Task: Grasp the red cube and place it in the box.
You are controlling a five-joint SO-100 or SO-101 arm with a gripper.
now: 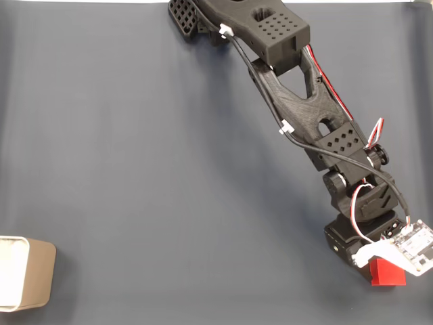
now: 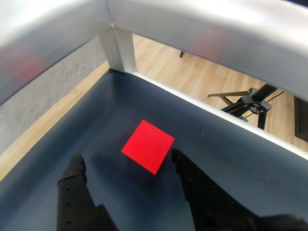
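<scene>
The red cube [image 1: 388, 272] lies near the lower right corner of the dark mat in the fixed view, partly under the wrist's white circuit board [image 1: 414, 246]. In the wrist view the red cube [image 2: 147, 146] rests flat on the mat, just ahead of and between my two black fingers. My gripper [image 2: 126, 157] is open, one finger [image 2: 72, 178] to the left of the cube and the other to its right, neither touching it. The box [image 1: 40, 271], beige with a white inside, stands at the lower left edge of the fixed view, far from the arm.
The black arm [image 1: 298, 101] reaches diagonally from the top centre to the lower right. A metal frame rail [image 2: 202, 29] and its post [image 2: 120, 48] border the table just beyond the cube. A tripod [image 2: 252, 101] stands on the wooden floor outside.
</scene>
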